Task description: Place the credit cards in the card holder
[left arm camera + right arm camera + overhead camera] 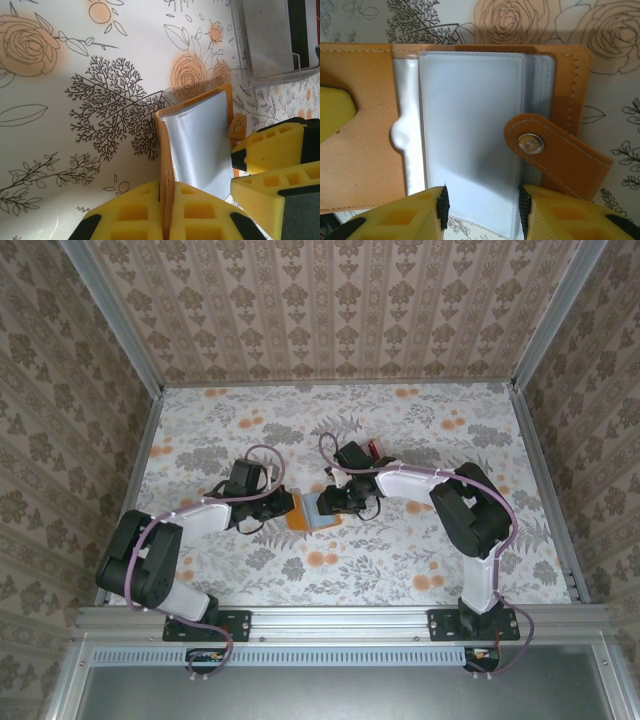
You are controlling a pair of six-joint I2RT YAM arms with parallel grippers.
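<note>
The orange card holder (312, 514) lies open at the table's middle. My left gripper (284, 506) is shut on the edge of its cover (165, 150), which I see edge-on between the yellow fingers (200, 210). Clear plastic sleeves (470, 125) fill the holder (360, 165), and a snap strap (545, 150) lies across their right side. My right gripper (481, 205) stands open, its pads astride the near end of the top sleeve; its fingers (270, 147) also show. The credit cards (375, 451) lie behind the right gripper, with a grey one (270, 35) apart from both grippers.
The cards rest in a clear tray (280, 75) just beyond the holder. The flowered tablecloth (420, 560) is bordered by metal rails (540, 480) and patterned walls. Both arms meet at the centre, their cables looping above them.
</note>
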